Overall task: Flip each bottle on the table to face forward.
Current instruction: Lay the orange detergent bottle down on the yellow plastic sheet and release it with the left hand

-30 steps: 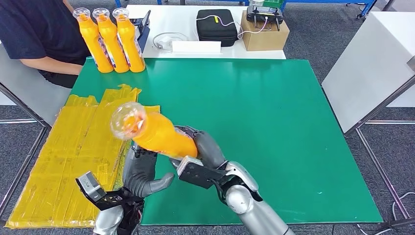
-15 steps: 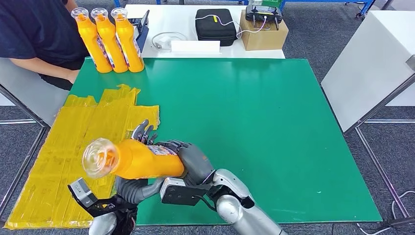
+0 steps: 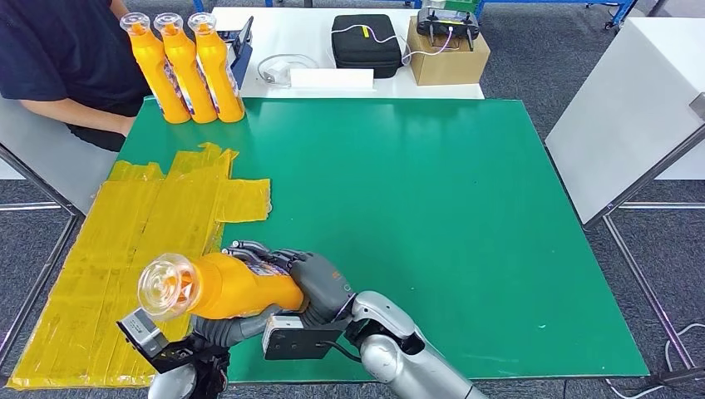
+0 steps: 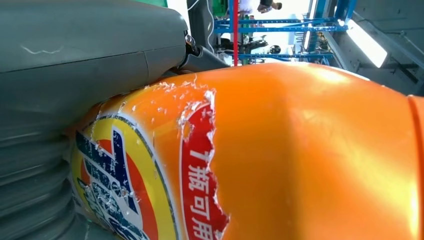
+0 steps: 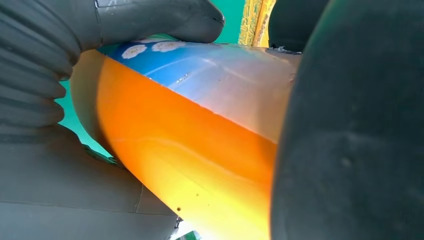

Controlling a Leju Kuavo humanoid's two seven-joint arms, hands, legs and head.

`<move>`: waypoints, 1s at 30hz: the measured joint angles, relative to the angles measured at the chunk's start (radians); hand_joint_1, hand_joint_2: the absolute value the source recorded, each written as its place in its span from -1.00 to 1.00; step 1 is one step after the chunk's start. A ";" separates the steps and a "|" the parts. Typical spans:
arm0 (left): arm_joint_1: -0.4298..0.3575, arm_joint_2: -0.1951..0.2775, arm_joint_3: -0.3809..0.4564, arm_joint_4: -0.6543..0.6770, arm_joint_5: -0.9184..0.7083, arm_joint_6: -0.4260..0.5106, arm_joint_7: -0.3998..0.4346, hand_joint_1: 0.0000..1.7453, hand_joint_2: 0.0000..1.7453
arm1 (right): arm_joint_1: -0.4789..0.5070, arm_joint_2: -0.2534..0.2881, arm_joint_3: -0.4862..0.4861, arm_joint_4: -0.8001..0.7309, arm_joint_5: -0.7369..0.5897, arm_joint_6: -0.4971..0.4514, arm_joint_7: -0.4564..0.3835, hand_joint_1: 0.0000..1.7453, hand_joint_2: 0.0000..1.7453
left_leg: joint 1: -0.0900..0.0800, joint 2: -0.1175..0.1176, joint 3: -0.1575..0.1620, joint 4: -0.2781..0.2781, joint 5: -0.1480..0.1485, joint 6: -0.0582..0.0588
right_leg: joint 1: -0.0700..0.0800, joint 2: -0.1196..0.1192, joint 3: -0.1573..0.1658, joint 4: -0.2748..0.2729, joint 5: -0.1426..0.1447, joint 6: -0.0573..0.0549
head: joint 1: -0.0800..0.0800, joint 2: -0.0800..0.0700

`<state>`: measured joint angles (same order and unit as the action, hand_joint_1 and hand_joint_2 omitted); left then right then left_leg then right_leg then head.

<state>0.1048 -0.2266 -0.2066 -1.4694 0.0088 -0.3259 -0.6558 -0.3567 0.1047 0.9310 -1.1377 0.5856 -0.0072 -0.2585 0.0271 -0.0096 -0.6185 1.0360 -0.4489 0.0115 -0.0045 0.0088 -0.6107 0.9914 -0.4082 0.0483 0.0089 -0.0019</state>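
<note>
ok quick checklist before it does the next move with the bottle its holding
1. Right hand grips the orange bottle: ok.
2. Left hand supports the bottle from below: ok.
3. Bottle upright: not ok, it lies tilted, its clear cap pointing toward the camera.
4. Label turned forward: cannot tell.
5. Free spot on the yellow sheet to set it down: ok.
6. The three standing bottles at the far corner are well clear of the arms: ok.
</note>
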 joint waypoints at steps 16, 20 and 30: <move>0.002 0.000 0.011 -0.016 -0.271 0.287 -0.029 1.00 1.00 | 0.079 -0.019 -0.016 -0.046 0.041 -0.109 0.037 -1.00 -1.00 | 0.000 0.000 -0.001 0.000 0.000 0.000 | 0.000 0.000 0.000 0.000 0.000 0.000 | 0.000 0.000; -0.021 0.006 0.074 -0.010 -0.551 0.650 0.000 1.00 1.00 | 0.155 -0.060 -0.063 -0.152 0.049 -0.124 0.030 -1.00 -1.00 | 0.000 -0.001 -0.001 0.000 -0.001 0.000 | 0.000 0.000 -0.001 0.000 0.000 0.000 | 0.000 0.000; -0.077 0.018 0.312 0.129 -1.399 1.022 0.192 1.00 1.00 | 0.252 -0.170 -0.169 -0.325 0.018 -0.105 -0.026 -1.00 -1.00 | 0.000 0.001 -0.001 0.000 -0.001 0.000 | 0.000 0.000 -0.001 0.000 0.000 -0.001 | 0.000 0.000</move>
<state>0.0283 -0.2090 0.1056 -1.3405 -1.3903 0.6962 -0.4635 -0.1044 -0.0657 0.7618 -1.4629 0.6036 -0.1118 -0.2844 0.0269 -0.0085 -0.6192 1.0359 -0.4494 0.0111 -0.0046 0.0092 -0.6113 0.9913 -0.4081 0.0477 0.0092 -0.0019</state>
